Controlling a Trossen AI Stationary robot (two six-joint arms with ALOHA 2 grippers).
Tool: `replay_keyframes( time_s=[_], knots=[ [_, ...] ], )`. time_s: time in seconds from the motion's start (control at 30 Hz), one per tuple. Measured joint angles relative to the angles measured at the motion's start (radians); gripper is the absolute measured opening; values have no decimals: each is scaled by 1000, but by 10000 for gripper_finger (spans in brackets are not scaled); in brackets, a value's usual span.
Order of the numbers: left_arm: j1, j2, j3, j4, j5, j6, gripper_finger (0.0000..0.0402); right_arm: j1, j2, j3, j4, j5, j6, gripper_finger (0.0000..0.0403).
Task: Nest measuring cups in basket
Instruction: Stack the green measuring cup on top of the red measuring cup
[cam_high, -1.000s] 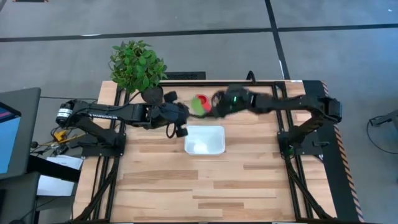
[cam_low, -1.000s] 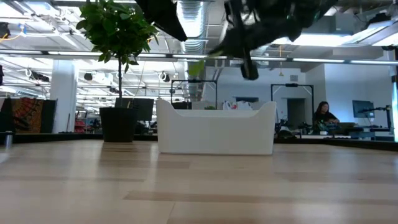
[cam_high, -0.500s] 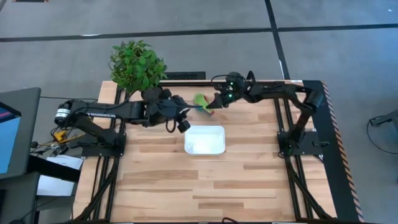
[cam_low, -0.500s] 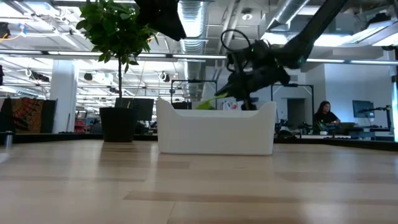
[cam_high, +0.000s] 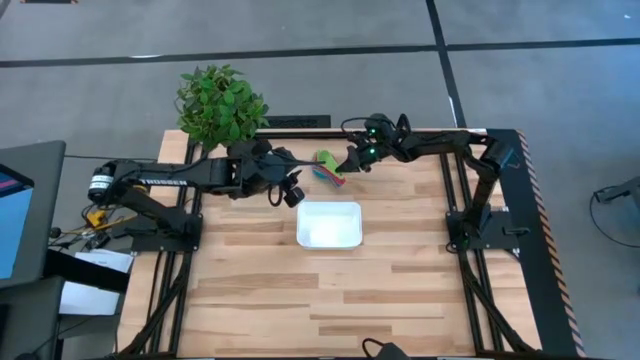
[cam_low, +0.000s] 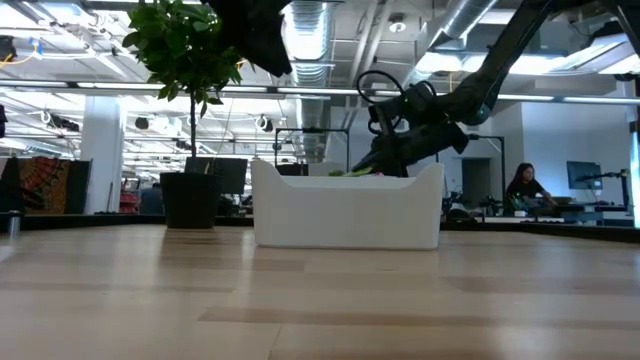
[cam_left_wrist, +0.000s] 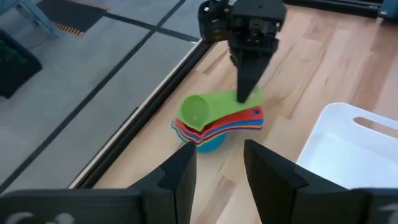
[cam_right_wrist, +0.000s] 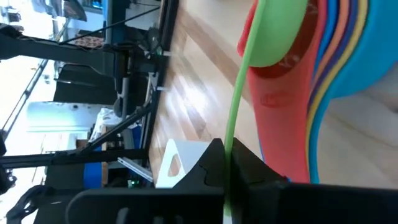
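Left wrist view: right gripper (cam_left_wrist: 249, 94) pinching green cup (cam_left_wrist: 200, 111) atop stack, left gripper (cam_left_wrist: 219, 163) spread, basket (cam_low: 345, 208) hides stack low.

Green cup (cam_left_wrist: 198, 112) atop red, orange, blue cups (cam_left_wrist: 214, 127); white basket (cam_high: 329, 224)

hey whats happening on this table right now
The right gripper has its jaws shut on the flat handle of a small green plastic measuring cup, which sits in a nested stack of coloured plastic measuring cups on the wooden table, near its far edge. The left gripper hovers close by with jaws open. The white shallow rectangular basket sits beside the stack, with no cups in it.
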Motion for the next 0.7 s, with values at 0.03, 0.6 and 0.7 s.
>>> replay_keyframes(
  time_s=[0.03, 0.6, 0.7],
  knots=[
    [5, 0, 0, 0, 1, 0, 125, -1, 0, 0, -3, -6, 1, 15],
    [28, 0, -1, 1, 52, -13, 125, -5, -3, 0, -64, -13, 3, 169],
    [24, 0, -1, 1, 52, -14, 125, -5, -3, 0, -64, -13, 4, 198]
  ],
)
